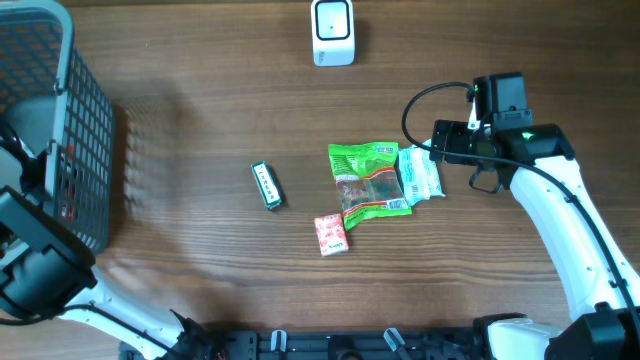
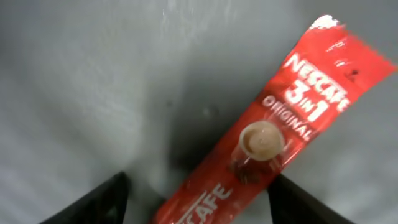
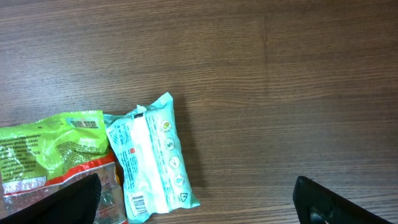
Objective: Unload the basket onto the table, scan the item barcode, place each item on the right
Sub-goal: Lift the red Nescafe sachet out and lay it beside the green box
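Your left gripper (image 2: 199, 190) stands spread around the red Nescafé sachet (image 2: 273, 137) lying free on the grey basket floor (image 2: 74, 74), your right gripper (image 3: 205, 202) wide open, empty, beside the pale-blue packet (image 3: 152, 162) at frame's lower left, the scanner (image 1: 332, 32) top centre overhead.

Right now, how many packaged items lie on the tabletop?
4: a dark green pack left of centre; a green snack bag at centre; a pink packet at its lower-left corner; a pale blue pouch against its right. The basket may hide more.
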Controlling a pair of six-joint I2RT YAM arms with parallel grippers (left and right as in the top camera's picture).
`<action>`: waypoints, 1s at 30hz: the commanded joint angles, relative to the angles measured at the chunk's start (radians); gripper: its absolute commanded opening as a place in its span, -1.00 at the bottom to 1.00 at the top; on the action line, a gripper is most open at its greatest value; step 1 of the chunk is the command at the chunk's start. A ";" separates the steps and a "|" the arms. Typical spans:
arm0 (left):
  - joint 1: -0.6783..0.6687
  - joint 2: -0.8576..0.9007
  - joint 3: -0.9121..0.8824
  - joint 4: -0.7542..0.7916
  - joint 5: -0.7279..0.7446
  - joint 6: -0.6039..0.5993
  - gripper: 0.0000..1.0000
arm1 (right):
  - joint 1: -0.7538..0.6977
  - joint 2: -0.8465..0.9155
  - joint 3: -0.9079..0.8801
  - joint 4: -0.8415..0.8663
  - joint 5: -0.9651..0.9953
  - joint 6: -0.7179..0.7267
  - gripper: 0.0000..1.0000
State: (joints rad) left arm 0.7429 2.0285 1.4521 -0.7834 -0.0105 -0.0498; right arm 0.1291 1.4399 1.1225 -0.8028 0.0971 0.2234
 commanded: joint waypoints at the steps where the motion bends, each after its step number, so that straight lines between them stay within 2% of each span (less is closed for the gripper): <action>1: 0.006 0.018 -0.104 0.066 0.086 0.016 0.01 | 0.002 -0.007 0.012 0.003 -0.005 0.015 0.99; 2: 0.006 0.018 -0.111 0.071 0.092 0.011 -0.84 | 0.002 -0.007 0.012 0.003 -0.005 0.015 0.99; 3: 0.006 0.015 -0.108 0.071 0.092 0.011 -0.92 | 0.002 -0.007 0.012 0.003 -0.005 0.015 0.99; 6: 0.010 -0.014 -0.056 0.043 0.092 -0.013 -0.92 | 0.002 -0.007 0.012 0.003 -0.005 0.015 0.99; 8: 0.010 -0.082 0.063 -0.037 0.096 -0.119 -0.92 | 0.002 -0.007 0.012 0.003 -0.005 0.015 1.00; 10: 0.010 -0.135 0.153 -0.091 0.129 -0.170 -0.92 | 0.002 -0.007 0.012 0.003 -0.005 0.015 0.99; 12: 0.010 -0.243 0.251 -0.130 0.243 -0.223 -0.92 | 0.002 -0.007 0.012 0.003 -0.005 0.015 0.99; 15: 0.010 -0.393 0.264 -0.127 0.358 -0.335 -0.92 | 0.002 -0.007 0.012 0.003 -0.005 0.015 0.99; 17: -0.002 -0.471 0.264 -0.144 0.492 -0.341 -0.92 | 0.002 -0.007 0.012 0.003 -0.005 0.015 0.99; 20: -0.051 -0.522 0.264 -0.256 0.736 -0.322 -0.92 | 0.002 -0.007 0.012 0.003 -0.005 0.015 0.99; 23: -0.158 -0.517 0.262 -0.388 0.907 -0.159 -0.92 | 0.002 -0.007 0.012 0.003 -0.005 0.015 1.00; 27: -0.375 -0.507 0.261 -0.517 0.907 0.006 -0.92 | 0.002 -0.007 0.012 0.003 -0.005 0.015 1.00; 30: -0.520 -0.507 0.248 -0.522 0.903 0.021 -0.92 | 0.002 -0.007 0.012 0.003 -0.005 0.015 0.99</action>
State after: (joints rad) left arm 0.3389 1.5204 1.7126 -1.3056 0.8410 -0.1204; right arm 0.1291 1.4399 1.1225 -0.8032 0.0967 0.2234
